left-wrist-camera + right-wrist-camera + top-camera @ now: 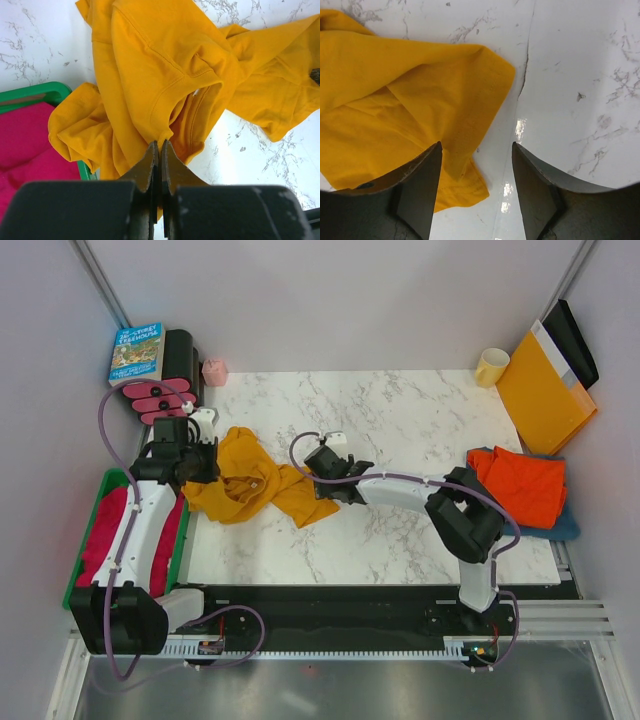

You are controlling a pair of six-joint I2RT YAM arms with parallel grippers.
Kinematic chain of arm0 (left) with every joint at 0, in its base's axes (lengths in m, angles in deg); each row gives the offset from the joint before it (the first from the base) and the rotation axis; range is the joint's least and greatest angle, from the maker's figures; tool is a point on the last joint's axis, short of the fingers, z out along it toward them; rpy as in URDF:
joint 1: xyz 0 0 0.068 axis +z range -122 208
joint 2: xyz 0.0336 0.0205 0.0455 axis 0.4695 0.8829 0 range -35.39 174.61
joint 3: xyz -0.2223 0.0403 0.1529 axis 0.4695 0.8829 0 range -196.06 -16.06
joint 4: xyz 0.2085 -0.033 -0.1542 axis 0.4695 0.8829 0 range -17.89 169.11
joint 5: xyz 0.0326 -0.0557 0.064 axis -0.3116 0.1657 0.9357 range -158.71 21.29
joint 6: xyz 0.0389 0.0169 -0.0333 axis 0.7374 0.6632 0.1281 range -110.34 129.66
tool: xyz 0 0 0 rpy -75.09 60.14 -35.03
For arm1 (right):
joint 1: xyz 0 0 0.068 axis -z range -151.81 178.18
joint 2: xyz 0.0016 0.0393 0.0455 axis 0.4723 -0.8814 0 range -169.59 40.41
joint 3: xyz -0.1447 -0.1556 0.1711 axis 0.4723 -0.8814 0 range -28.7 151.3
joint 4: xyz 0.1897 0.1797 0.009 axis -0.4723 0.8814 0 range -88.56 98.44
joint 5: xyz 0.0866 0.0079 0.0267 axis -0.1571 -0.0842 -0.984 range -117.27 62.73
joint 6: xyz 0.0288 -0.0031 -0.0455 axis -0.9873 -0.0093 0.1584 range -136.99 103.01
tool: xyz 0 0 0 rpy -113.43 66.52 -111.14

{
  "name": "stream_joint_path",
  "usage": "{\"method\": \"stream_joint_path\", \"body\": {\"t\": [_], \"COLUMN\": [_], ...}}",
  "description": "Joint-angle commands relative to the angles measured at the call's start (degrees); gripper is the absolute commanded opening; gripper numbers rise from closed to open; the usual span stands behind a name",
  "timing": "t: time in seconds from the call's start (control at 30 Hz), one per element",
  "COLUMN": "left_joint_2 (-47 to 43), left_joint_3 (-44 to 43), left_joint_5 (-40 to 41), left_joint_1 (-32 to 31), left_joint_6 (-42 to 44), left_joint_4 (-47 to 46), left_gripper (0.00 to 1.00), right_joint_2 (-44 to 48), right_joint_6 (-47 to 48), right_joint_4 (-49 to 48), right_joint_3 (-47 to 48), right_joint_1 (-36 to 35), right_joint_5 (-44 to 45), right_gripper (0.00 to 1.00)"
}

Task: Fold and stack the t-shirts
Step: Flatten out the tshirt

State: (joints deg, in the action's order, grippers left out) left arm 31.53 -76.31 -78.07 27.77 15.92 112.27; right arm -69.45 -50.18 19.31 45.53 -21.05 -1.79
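The mustard-yellow t-shirt [250, 483] lies crumpled at the left of the marble table, one edge hanging over the green bin. My left gripper [200, 468] is shut on a fold of it [165, 100], with cloth pinched between the jaws. My right gripper [322, 480] is open over the shirt's right corner [410, 100], which lies flat on the marble between and left of the jaws. The orange-red t-shirt [522, 483] lies folded on top of the blue t-shirt [560, 527] at the right edge.
A green bin [100, 490] with pink-red cloth [105, 530] stands left of the table. A stiff yellow-orange envelope [545, 390] leans at the back right beside a yellow mug [491, 367]. A book [137, 352], a black and pink rack [165, 390] and a pink cup [214, 371] stand at the back left.
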Motion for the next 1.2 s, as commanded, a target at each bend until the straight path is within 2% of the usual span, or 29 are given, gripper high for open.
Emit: {"method": "stream_joint_path", "body": {"t": [0.0, 0.13, 0.23, 0.33, 0.4, 0.53, 0.7, 0.8, 0.83, 0.93, 1.0, 1.1, 1.13, 1.17], "left_joint_2": [-1.0, -0.6, -0.6, -0.6, -0.6, -0.8, -2.4, -2.2, -1.4, 0.8, 0.9, -0.6, -1.2, -2.4], "left_joint_3": [0.2, 0.0, 0.0, 0.1, 0.3, 0.4, -1.1, -7.9, -13.4, -24.4, -27.0, -23.7, -19.5, -17.2], "left_joint_5": [-0.8, -0.7, -0.5, -0.6, -0.7, -0.5, 0.8, 3.0, 3.3, 2.4, 1.5, 0.7, 0.1, 0.0], "left_joint_1": [0.1, 0.1, 0.1, 0.1, 0.1, 0.1, 0.1, 0.1, 0.1, 3.4, 5.3, 5.9, 5.9, 5.9], "left_joint_6": [0.4, 0.6, 0.6, 0.5, 0.4, 0.3, 0.3, 0.7, 0.6, -0.7, -1.4, -2.0, -2.2, -2.2], "left_joint_4": [-1.0, -1.0, -1.0, -1.1, -1.2, -1.4, -1.8, -1.8, -1.3, 1.8, 2.8, 2.6, 2.4, 2.2], "left_gripper": [0.02, 0.02, 0.02, 0.02, 0.02, 0.02, 0.02, 0.02, 0.02, 0.02, 0.02, 0.02, 0.02, 0.02], "right_joint_2": [-2.9, -4.3, -4.7, -4.2, -3.4, -0.6, 7.7, 16.2, 18.3, 25.2, 29.1, 34.4, 37.3, 38.9], "right_joint_6": [-0.9, -1.6, -2.5, -3.4, -3.7, -3.6, -1.4, 2.0, 3.2, 7.6, 9.7, 9.4, 8.5, 7.8], "right_joint_4": [-1.6, -1.6, -1.5, -1.6, -1.6, -1.0, 2.8, 7.2, 9.1, 13.6, 15.3, 17.3, 17.6, 17.7], "right_joint_3": [2.8, 2.8, 2.0, 1.0, 0.4, -0.9, -0.1, 5.8, 8.0, 17.6, 20.9, 15.5, 12.8, 7.2], "right_joint_1": [0.0, 0.1, 0.1, 0.1, 0.1, 0.1, 2.0, 8.3, 11.9, 17.0, 18.0, 18.1, 18.1, 18.1], "right_joint_5": [-1.7, -2.1, -1.7, -0.8, -0.3, 2.2, 9.3, 11.2, 11.3, 13.2, 14.2, 14.5, 14.7, 14.9], "right_gripper": [0.65, 0.59, 0.46, 0.13, 0.01, 0.00, 0.00, 0.00, 0.00, 0.00, 0.00, 0.00, 0.00, 0.00]}}
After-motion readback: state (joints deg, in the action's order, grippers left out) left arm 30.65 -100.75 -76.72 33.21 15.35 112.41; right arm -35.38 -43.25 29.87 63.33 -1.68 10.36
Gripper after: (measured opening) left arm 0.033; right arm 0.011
